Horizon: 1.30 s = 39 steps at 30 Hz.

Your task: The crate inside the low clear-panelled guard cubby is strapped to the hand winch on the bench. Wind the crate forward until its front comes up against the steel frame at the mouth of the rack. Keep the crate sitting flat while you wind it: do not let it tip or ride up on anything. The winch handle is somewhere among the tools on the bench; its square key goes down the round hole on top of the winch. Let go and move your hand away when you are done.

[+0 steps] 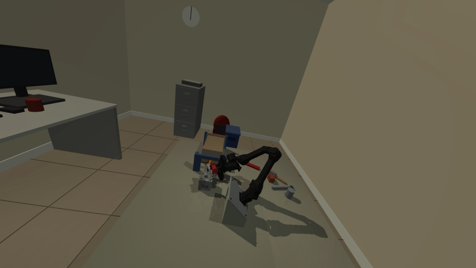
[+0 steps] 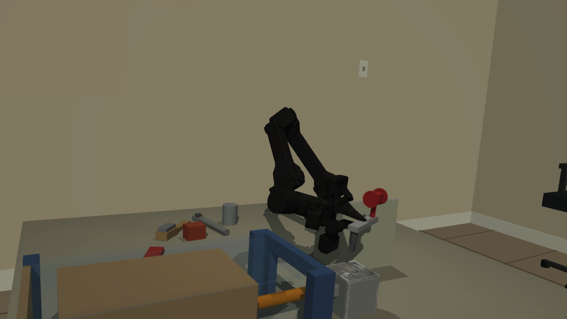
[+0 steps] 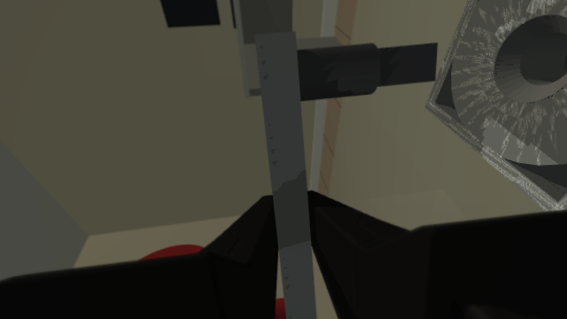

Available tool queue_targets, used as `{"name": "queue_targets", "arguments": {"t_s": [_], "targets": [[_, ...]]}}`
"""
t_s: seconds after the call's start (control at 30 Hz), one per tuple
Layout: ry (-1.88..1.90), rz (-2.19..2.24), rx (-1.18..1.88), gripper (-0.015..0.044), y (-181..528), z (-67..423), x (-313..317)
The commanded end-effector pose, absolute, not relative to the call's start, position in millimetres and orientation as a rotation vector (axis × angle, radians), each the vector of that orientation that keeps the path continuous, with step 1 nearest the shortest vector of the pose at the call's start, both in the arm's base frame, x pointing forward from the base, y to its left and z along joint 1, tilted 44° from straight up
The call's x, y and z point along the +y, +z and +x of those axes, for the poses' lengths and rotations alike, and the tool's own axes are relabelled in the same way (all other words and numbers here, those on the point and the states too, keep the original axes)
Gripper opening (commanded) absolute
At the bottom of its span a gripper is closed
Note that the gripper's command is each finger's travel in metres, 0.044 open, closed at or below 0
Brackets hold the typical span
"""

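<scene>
Behind clear guard panels sits the crate (image 2: 154,277), seemingly flat, while the gripper (image 2: 359,222) clamps the winch handle (image 2: 363,224).

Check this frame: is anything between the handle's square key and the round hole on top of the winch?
Nothing visible. The gripper holds the winch handle by its flat arm, key pointing down, in open air above and beside the winch. The round hole looks unobstructed.
</scene>
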<state>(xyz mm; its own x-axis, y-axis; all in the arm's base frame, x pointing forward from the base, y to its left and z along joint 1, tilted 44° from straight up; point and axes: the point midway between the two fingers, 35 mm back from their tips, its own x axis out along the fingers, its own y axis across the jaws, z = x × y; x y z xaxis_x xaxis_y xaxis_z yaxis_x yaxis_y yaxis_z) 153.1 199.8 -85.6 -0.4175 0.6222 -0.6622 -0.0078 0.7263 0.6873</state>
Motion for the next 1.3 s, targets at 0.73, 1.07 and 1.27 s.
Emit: {"name": "queue_targets", "arguments": {"t_s": [0.73, 1.07, 1.27], "targets": [[0.783, 0.539, 1.895, 0.0, -110, 147, 183], [0.783, 0.539, 1.895, 0.0, -115, 147, 178], [0.783, 0.538, 1.895, 0.0, -115, 147, 177]]}}
